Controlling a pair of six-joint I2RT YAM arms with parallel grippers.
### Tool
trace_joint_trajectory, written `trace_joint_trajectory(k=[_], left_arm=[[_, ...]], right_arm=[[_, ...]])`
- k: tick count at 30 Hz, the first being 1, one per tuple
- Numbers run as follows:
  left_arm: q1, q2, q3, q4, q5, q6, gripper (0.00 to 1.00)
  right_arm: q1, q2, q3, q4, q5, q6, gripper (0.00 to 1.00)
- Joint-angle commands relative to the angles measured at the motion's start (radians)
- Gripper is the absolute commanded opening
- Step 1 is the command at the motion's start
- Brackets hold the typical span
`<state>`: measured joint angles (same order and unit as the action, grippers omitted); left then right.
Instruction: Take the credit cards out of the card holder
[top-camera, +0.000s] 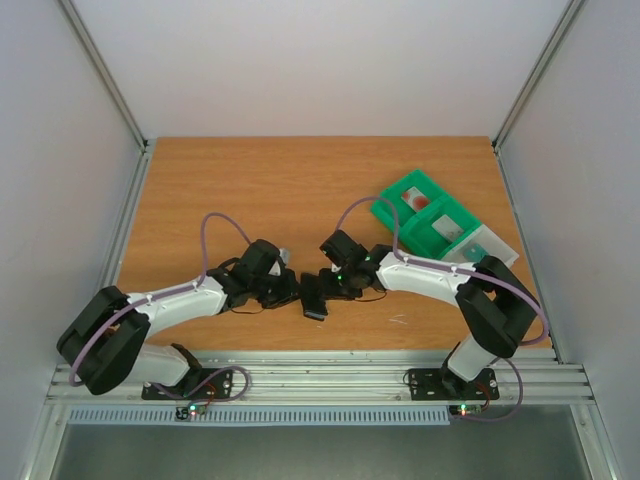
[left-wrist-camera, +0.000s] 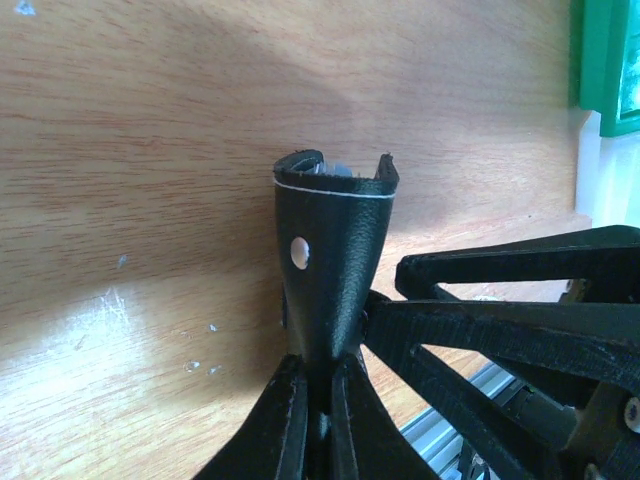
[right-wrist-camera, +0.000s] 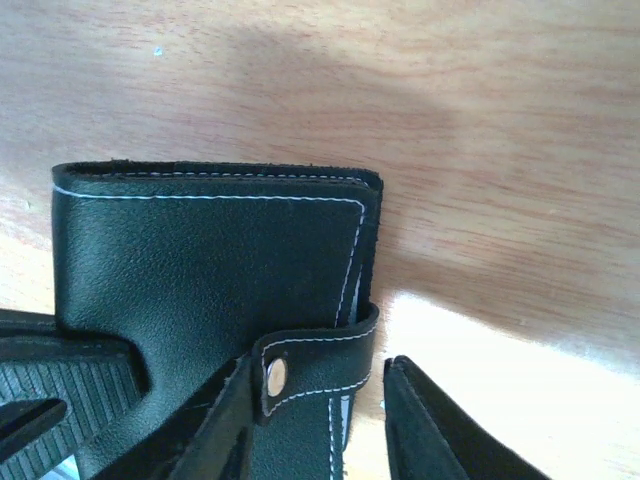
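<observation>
Wrist views: my left gripper (left-wrist-camera: 320, 395) clamps the card holder (left-wrist-camera: 335, 250); right gripper (right-wrist-camera: 250, 400) gapes around its snap tab (right-wrist-camera: 310, 350). Opening step; next, unsnap.

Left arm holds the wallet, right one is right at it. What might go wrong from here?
1. The left gripper pinches only one narrow edge of the wallet, so a tug from the other arm could twist it or pull it free.
2. The snap strap lies between the fingers of the open right gripper. Closing there may just catch the strap, leaving the wallet shut.
</observation>
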<state>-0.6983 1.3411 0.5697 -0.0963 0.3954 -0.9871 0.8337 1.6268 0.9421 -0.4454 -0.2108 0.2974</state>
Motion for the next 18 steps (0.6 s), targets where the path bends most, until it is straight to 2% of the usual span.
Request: trace_joint_trajectory(k=[1,7,9,13,18], left_arm=[[-0.006,-0.039,0.008,-0.001,0.000,0.018,0.00],[-0.006,-0.038,0.013,-0.003,-0.011,0.016,0.00],[-0.004,-0.037,0.013,-0.005,-0.008,0.017,0.00],[-0.005,-0.035,0.013,-0.004,-0.001,0.019,0.00],[-0.005,-0.047,0.005,-0.024,-0.029,0.021,0.01]], right_arm=[[-0.005,-0.014,-0.012,-0.100,0.147,-0.046,0.35],[-0.005,-0.023,-0.038,-0.044,0.092,-0.054,0.18],[-0.005,-0.017,-0.043,-0.014,0.052,-0.061,0.03],[-0.005,-0.006,-0.046,0.011,0.020,-0.053,0.01],[-0.005,-0.018,-0.057,0.006,0.050,-0.056,0.01]])
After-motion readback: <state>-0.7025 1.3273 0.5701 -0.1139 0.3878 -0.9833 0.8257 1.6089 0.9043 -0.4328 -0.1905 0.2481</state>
